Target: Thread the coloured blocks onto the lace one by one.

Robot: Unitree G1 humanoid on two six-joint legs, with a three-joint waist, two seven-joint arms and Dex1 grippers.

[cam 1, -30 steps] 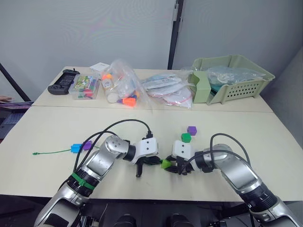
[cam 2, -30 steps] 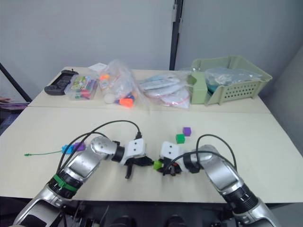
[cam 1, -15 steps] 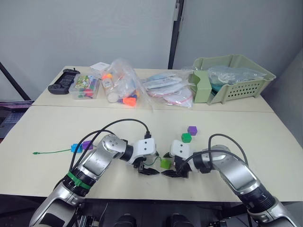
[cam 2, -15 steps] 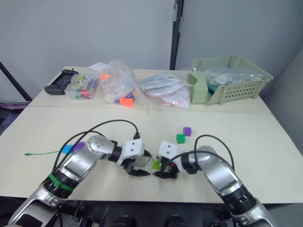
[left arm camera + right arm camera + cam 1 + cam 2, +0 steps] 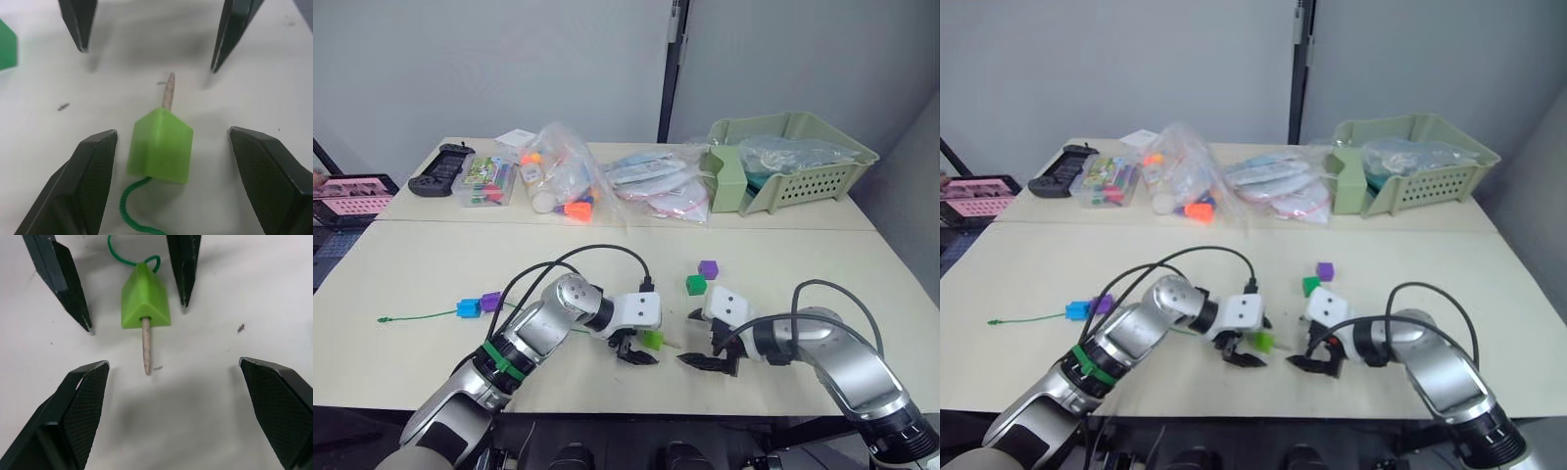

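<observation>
While both fingers spread, lime green block (image 5: 160, 147) on lace (image 5: 131, 210) tip, unheld.

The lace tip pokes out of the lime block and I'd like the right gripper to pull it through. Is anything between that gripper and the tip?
Nothing visible. The right gripper is open and faces the lace tip, which sticks out of the lime block, with bare table between them.

On the pale bench (image 5: 431, 264), the left end effector (image 5: 637, 355) stands over a small lime green plastic cube (image 5: 653, 339); the right end effector (image 5: 705, 362) faces it, fingers spread. A thin dark-green lace (image 5: 416, 315) carries bright blue (image 5: 468, 307) and purple (image 5: 491, 301) cubes.
</observation>
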